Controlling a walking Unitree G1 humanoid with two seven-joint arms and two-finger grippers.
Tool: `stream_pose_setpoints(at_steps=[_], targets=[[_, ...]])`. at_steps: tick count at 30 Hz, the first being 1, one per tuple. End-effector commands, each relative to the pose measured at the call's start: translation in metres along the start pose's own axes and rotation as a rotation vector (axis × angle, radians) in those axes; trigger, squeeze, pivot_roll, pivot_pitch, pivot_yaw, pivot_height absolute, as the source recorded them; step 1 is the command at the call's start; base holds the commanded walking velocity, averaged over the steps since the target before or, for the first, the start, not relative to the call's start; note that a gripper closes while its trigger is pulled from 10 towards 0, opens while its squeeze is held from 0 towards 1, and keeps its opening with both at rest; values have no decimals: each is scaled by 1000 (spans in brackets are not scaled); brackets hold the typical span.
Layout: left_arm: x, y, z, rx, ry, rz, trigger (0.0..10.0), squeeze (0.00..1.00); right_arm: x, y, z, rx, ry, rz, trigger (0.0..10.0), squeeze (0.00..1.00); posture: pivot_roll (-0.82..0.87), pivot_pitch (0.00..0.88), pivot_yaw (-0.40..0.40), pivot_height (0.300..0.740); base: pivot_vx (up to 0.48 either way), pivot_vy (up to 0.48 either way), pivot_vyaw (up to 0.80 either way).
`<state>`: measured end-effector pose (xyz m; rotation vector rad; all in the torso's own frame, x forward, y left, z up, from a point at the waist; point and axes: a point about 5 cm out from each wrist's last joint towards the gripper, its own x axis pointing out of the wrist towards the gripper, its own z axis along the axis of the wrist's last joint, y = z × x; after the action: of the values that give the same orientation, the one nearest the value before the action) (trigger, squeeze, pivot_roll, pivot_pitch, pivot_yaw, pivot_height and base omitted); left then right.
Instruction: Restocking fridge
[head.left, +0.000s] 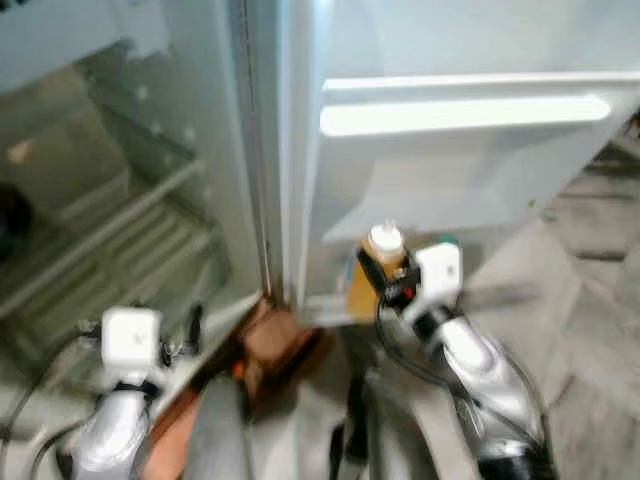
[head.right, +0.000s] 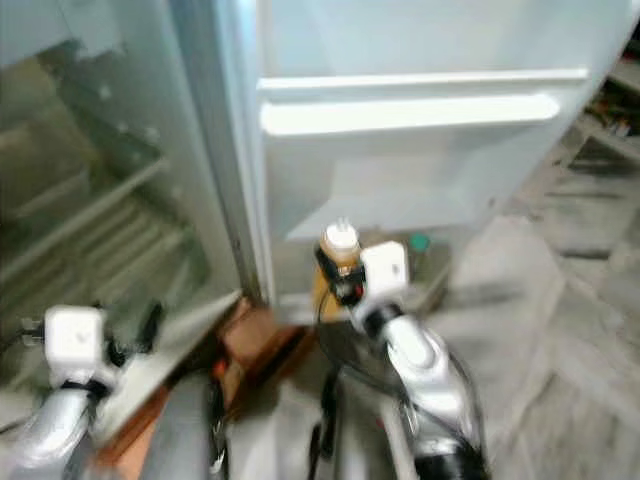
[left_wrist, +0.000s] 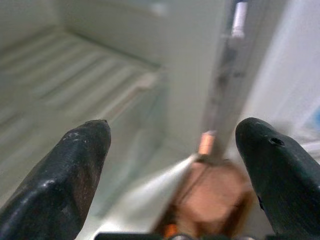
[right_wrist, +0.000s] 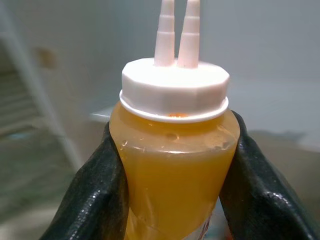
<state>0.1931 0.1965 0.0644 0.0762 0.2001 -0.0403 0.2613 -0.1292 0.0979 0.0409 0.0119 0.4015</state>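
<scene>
Open fridge (head.left: 150, 190) ahead of both grippers, wire shelves (left_wrist: 60, 75) beyond the left one; white fridge door (head.left: 470, 150) behind the right; right gripper (right_wrist: 172, 165) clenched on orange squeeze bottle (right_wrist: 172, 175), white twin-nozzle cap (right_wrist: 175, 87) up, near the door's lower shelf (head.right: 420, 265); left gripper (left_wrist: 172, 150) parted, grasping nothing, by the fridge's lower edge.

The right arm reaches forward, its end effector (right_wrist: 172, 165) clamped, both black fingers (right_wrist: 95, 195) pressed against what it holds. The left end effector (left_wrist: 172, 150) hangs lower, fingers spread apart.
</scene>
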Motion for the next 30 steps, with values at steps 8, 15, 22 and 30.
stream_pose_setpoints(at_steps=[8, 15, 22, 30], targets=[[-2, 7, 1, 12, 7, 22, 10000, 0, 1, 4, 2, 9, -12, 22, 10000, 0, 84, 174, -76, 625, 0, 0, 0], [-7, 14, -1, 35, 24, 55, 10000, 0, 2, 11, 0, 8, -2, 73, 10000, 0, 94, 190, -75, 585, 0, 0, 0], [-12, 26, -2, -11, 46, 130, 10000, 0, 15, 24, 6, -43, -35, 161, 10000, 0, 119, 216, -77, 560, 0, 0, 0], [-17, 32, 1, 2, 51, 143, 10000, 0, 36, 37, 11, -95, -75, 245, 10000, 0, 144, 241, -75, 560, 0, 0, 0]])
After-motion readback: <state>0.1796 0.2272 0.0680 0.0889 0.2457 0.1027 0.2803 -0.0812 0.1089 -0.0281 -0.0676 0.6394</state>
